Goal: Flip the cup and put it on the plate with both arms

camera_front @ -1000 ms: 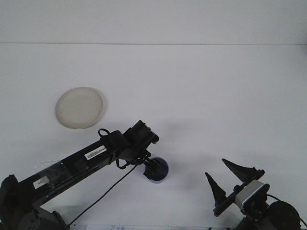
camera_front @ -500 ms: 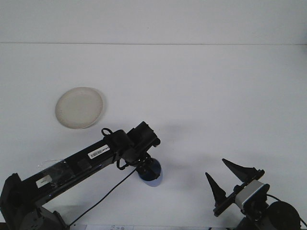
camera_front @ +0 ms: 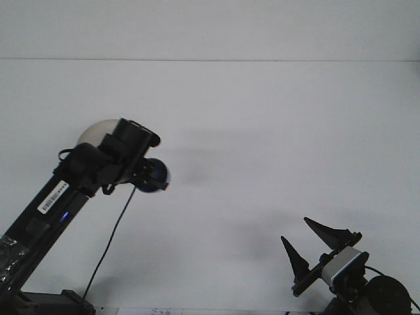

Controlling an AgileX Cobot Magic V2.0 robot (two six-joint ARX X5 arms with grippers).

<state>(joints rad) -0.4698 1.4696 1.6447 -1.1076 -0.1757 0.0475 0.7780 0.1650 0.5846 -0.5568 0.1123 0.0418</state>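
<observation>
Left pincer (camera_front: 149, 176) grasps the blue cup (camera_front: 156, 177), raised beside the white plate (camera_front: 98, 132); right pincer (camera_front: 311, 247) released, high over the worktop (camera_front: 275, 131).

Only 1 view: front cam, mounted high behind the arms, looking fwd and down over the white tabletop (camera_front: 275, 131). Wide, fairly distant framing. Left claw (camera_front: 152, 176) sits mid-left of frame, right claw (camera_front: 314, 244) at bottom right, nearest the lens. Tabletop's far edge runs across the top, well beyond both claws.
</observation>
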